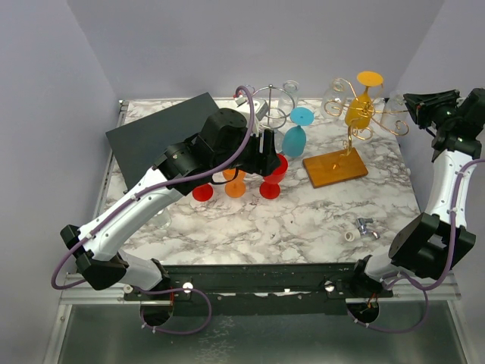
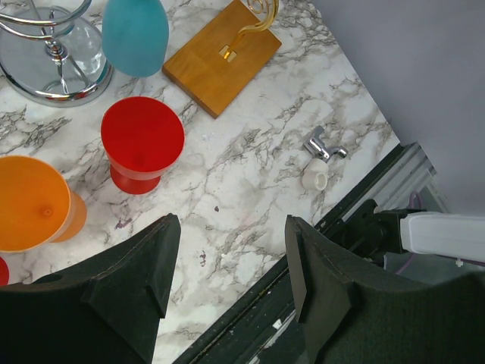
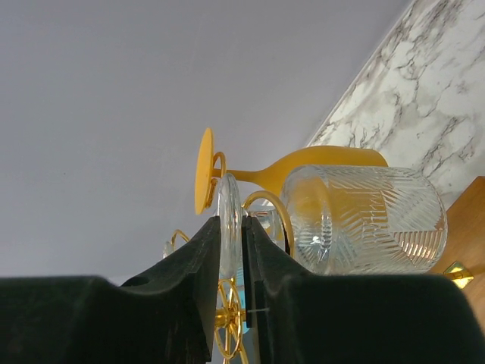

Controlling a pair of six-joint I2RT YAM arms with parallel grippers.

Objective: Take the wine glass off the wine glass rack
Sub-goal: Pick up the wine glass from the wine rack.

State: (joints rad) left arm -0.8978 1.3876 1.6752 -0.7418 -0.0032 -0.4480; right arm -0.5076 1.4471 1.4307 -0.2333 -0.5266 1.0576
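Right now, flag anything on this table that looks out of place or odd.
A small chrome tap and a white cap lie loose on the marble table near its front right edge, apart from everything else; they look stray. Nothing looks spilled or broken.

Top: high behind the bases, whole table (image 1: 303, 220). Left wrist: close, downward, sharing wooden base (image 2: 222, 57) at upper centre. Right wrist: very near, sideways.

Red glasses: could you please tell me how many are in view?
2. One red glass stands right of the orange glass; the other left of it. Others may be hidden.
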